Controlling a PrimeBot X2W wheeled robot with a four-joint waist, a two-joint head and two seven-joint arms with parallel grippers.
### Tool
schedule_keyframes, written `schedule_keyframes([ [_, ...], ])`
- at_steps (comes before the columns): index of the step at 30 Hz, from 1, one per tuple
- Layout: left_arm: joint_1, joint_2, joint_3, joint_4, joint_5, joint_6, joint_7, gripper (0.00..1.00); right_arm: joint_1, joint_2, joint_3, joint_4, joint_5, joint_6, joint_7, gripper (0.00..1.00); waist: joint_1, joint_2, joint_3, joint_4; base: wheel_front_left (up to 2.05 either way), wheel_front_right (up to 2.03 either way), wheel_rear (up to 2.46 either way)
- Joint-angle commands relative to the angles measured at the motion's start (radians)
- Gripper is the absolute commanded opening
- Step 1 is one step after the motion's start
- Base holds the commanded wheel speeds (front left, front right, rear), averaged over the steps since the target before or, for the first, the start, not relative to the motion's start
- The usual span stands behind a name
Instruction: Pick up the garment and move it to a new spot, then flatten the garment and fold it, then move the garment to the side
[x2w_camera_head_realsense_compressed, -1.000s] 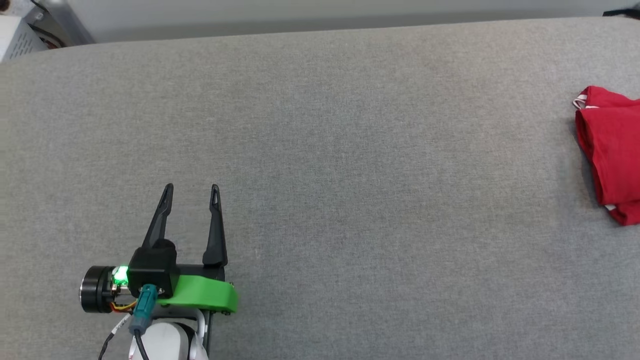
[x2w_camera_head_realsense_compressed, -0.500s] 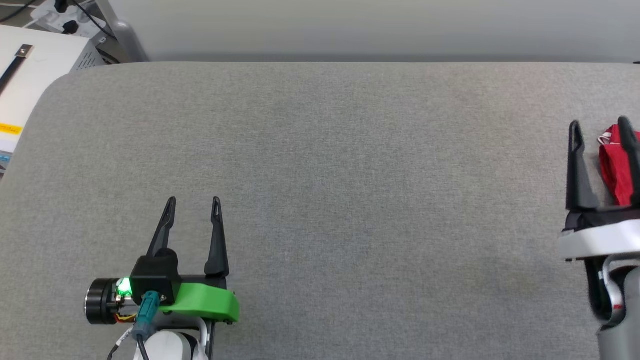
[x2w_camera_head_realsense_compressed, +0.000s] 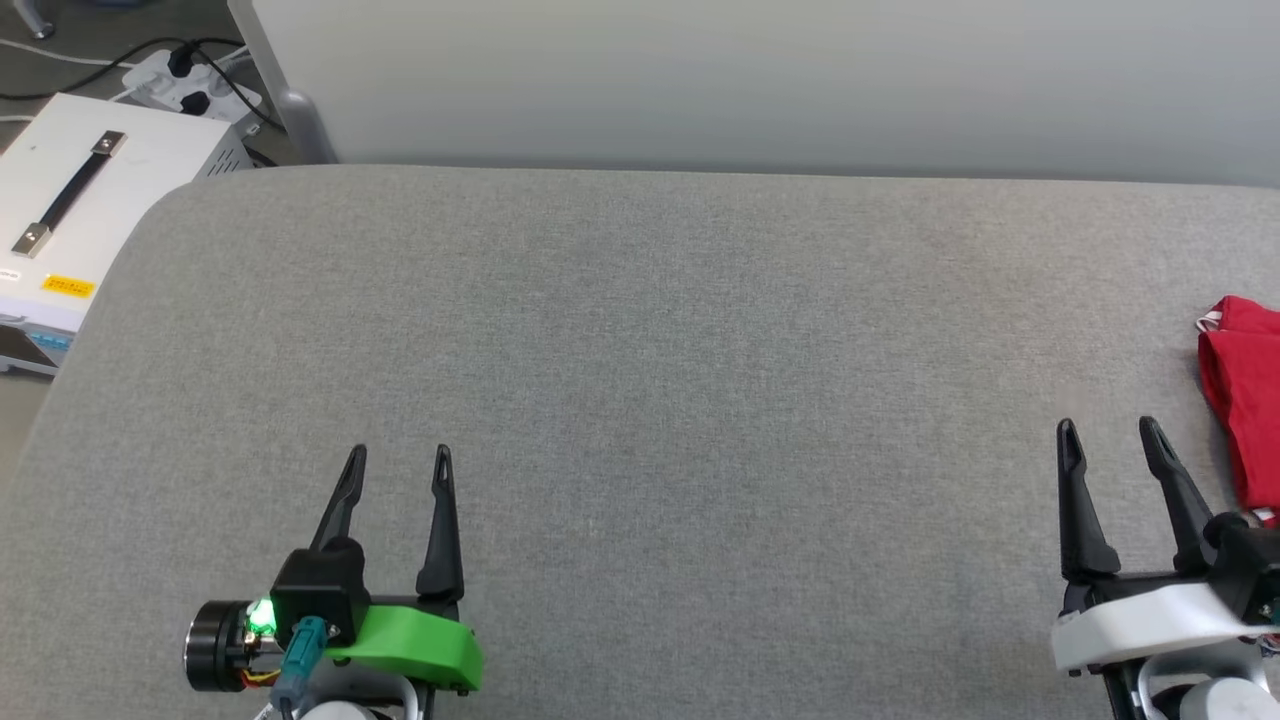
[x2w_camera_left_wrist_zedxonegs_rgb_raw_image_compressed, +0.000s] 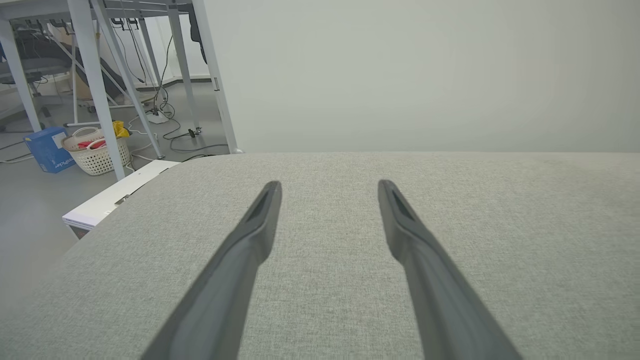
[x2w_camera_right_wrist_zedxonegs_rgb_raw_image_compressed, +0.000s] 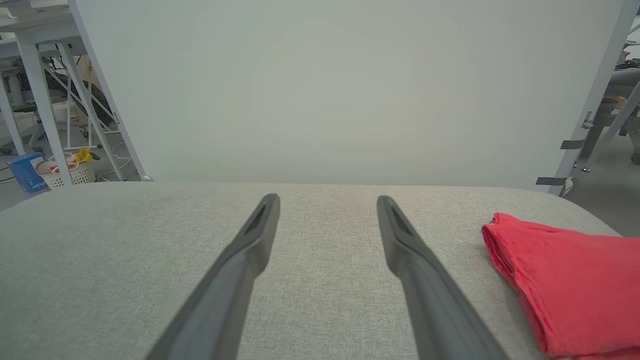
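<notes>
The garment (x2w_camera_head_realsense_compressed: 1248, 400) is a folded red bundle with a bit of white trim, lying at the right edge of the grey padded table (x2w_camera_head_realsense_compressed: 640, 350); the right wrist view has the garment (x2w_camera_right_wrist_zedxonegs_rgb_raw_image_compressed: 570, 285) low on the right. My right gripper (x2w_camera_head_realsense_compressed: 1108, 432) stands open just left of it, apart from the cloth, with nothing between its fingers. In the right wrist view the right gripper (x2w_camera_right_wrist_zedxonegs_rgb_raw_image_compressed: 327, 200) points at bare table. My left gripper (x2w_camera_head_realsense_compressed: 399, 456) is open over the table's near left, far from the garment. Bare fabric lies between the tips of the left gripper (x2w_camera_left_wrist_zedxonegs_rgb_raw_image_compressed: 330, 185).
A white box with a black handle (x2w_camera_head_realsense_compressed: 85, 200) stands on the floor past the table's left corner, with a power strip and cables (x2w_camera_head_realsense_compressed: 190, 80) behind it. A pale wall panel (x2w_camera_head_realsense_compressed: 760, 80) rises along the table's far edge. A laundry basket (x2w_camera_left_wrist_zedxonegs_rgb_raw_image_compressed: 95, 152) sits on the floor.
The head camera has shifted, so the whole scene slid down and right. The right gripper has come down to the lower right, off the garment's front and level with the left gripper, still open.
</notes>
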Motion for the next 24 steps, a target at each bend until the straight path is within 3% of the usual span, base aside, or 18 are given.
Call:
schedule_keyframes([
  [1, 0.017, -0.005, 0.0, 0.003, -0.005, -0.005, -0.006, 1.0, 0.021, 0.005, 0.001, -0.003, -0.006, -0.001, -0.002, 1.0, 0.0001, 0.0, -0.016, -0.005, 0.0, 0.0, 0.0],
  [24, 0.049, -0.009, 0.007, 0.022, 0.008, -0.026, -0.006, 1.0, 0.081, 0.022, 0.015, 0.015, 0.0, -0.001, -0.002, 1.0, 0.0001, 0.0, -0.047, -0.019, 0.0, 0.0, 0.0],
])
